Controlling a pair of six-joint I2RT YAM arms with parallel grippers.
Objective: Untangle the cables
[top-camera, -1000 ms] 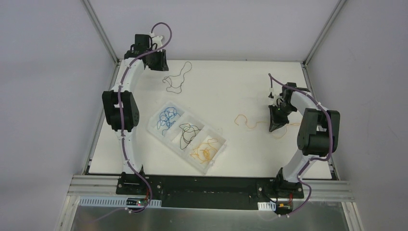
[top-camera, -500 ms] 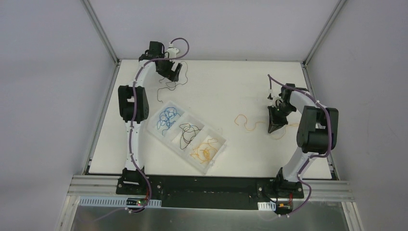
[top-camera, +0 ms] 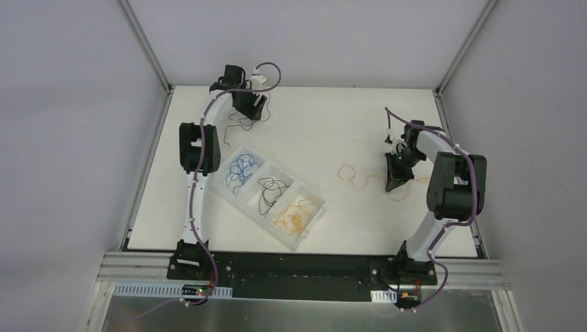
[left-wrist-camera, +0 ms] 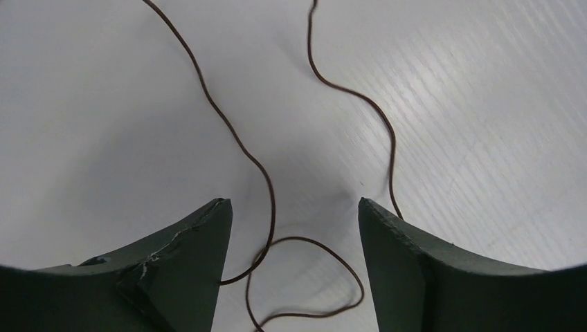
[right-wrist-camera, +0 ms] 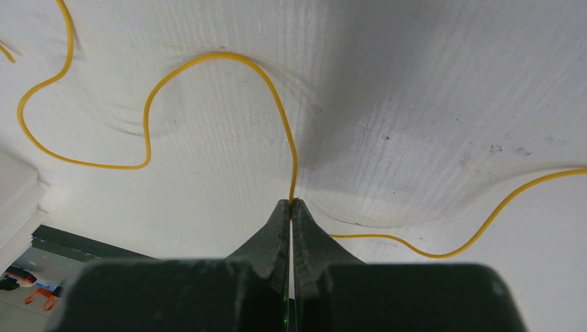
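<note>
I am seeing the left gripper point(top-camera: 253, 106) hovering low at the far left of the table point(top-camera: 311, 124). In its wrist view the jaws are standing spread. A dark cable point(left-wrist-camera: 271, 188) is lying on the surface, looping between the two fingers point(left-wrist-camera: 197, 242) without being pinched.

The right gripper point(top-camera: 398, 181) is sitting at the right side of the table, tip down. Its jaws are pressing together on a yellow cable point(right-wrist-camera: 148, 104), which is trailing off to both sides across the surface; in the top view it is running leftward point(top-camera: 353, 177) toward the middle.

A clear three-part tray point(top-camera: 302, 243) is lying between the arms, holding blue cables point(top-camera: 240, 169) in the far compartment, black cables point(top-camera: 271, 191) in the middle one and orange cables point(top-camera: 297, 216) in the near one.
</note>
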